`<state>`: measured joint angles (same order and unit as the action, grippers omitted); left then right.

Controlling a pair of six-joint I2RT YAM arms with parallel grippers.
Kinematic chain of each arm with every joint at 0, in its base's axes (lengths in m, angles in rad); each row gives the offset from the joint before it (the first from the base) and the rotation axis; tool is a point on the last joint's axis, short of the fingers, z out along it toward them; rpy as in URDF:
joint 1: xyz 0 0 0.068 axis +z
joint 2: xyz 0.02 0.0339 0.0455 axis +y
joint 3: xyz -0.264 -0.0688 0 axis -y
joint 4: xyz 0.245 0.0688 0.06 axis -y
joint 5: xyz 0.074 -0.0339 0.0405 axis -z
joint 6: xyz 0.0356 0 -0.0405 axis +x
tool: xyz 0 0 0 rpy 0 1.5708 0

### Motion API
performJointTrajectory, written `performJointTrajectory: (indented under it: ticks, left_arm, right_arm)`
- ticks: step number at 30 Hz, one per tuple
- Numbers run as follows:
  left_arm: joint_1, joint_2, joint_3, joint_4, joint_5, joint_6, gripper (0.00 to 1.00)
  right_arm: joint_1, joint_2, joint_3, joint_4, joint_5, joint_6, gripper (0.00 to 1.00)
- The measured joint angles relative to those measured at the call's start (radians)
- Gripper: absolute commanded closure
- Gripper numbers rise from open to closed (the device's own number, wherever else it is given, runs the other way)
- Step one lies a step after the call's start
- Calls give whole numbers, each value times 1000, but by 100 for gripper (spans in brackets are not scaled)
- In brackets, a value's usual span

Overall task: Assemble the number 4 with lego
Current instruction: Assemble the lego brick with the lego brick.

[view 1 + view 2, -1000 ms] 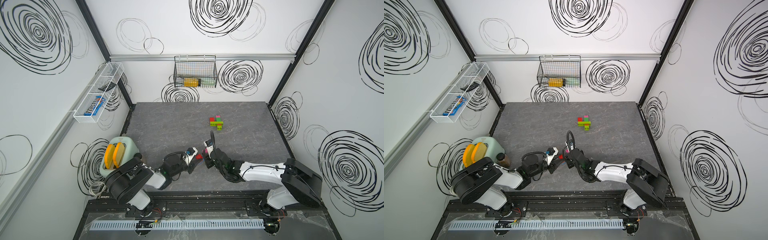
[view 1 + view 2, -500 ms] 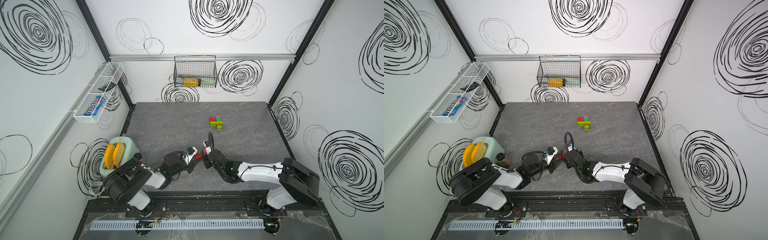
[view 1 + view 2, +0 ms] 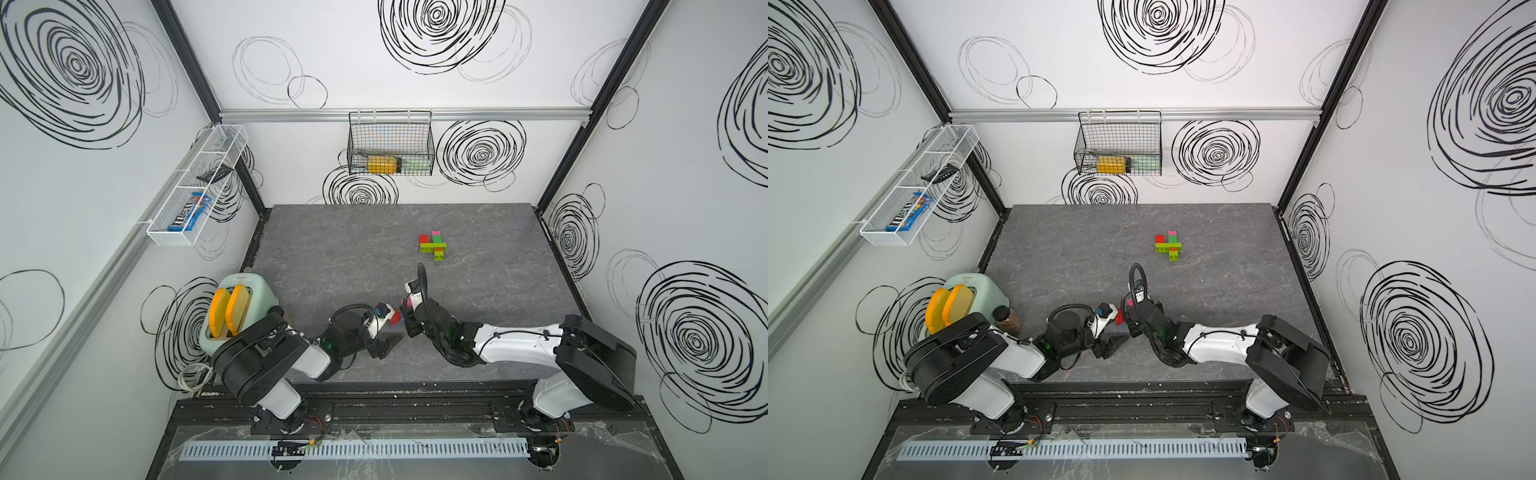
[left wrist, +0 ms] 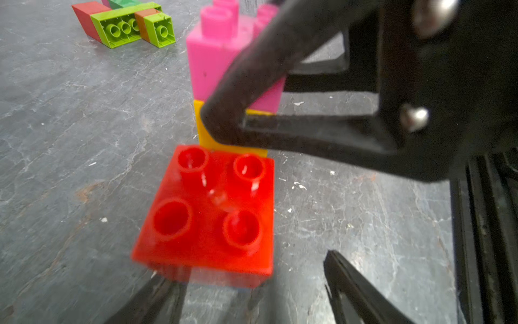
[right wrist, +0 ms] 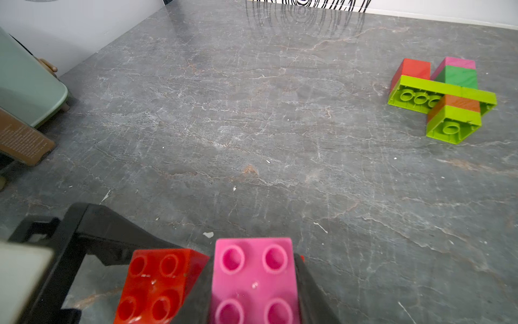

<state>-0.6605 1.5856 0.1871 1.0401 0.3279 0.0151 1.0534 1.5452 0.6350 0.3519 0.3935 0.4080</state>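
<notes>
My right gripper (image 5: 253,294) is shut on a short lego stack, a pink brick (image 5: 253,280) on a yellow one (image 4: 204,134). A red brick (image 4: 207,213) sits against the foot of that stack, studs toward my left wrist camera; whether it is joined I cannot tell. My left gripper (image 4: 252,291) is open, its fingertips (image 4: 353,286) spread on either side just short of the red brick. In both top views the two grippers (image 3: 390,328) (image 3: 1133,318) meet near the table's front. A flat lego assembly (image 3: 433,245) of lime green, red, pink, dark green and orange lies further back.
A mint toaster (image 3: 239,303) with two yellow slices stands at the front left corner, a brown bottle (image 3: 1007,318) beside it. A wire basket (image 3: 390,143) hangs on the back wall and a white wire shelf (image 3: 197,183) on the left wall.
My left gripper has opened and let go of the red brick, which stays by the stack. The right arm has edged slightly left, still gripping the pink brick.
</notes>
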Motion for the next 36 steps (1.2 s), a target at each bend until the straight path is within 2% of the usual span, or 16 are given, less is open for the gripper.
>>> performJointTrajectory:
  ticks: [10, 14, 25, 33, 36]
  left_arm:
    - [58, 111, -78, 324, 34, 26, 35]
    - [61, 120, -81, 349, 48, 47, 37]
    - [78, 156, -74, 399, 36, 68, 61]
    - [81, 156, -74, 399, 34, 72, 65]
    - [81, 156, -74, 398, 34, 74, 72]
  right_arm:
    - [-6, 17, 15, 7, -26, 3, 100]
    - [-8, 30, 28, 10, -37, -1, 100]
    - [-11, 34, 33, 10, -49, -7, 100]
    - [-11, 34, 33, 10, -51, -9, 100]
    - [-11, 34, 33, 10, -51, -9, 100]
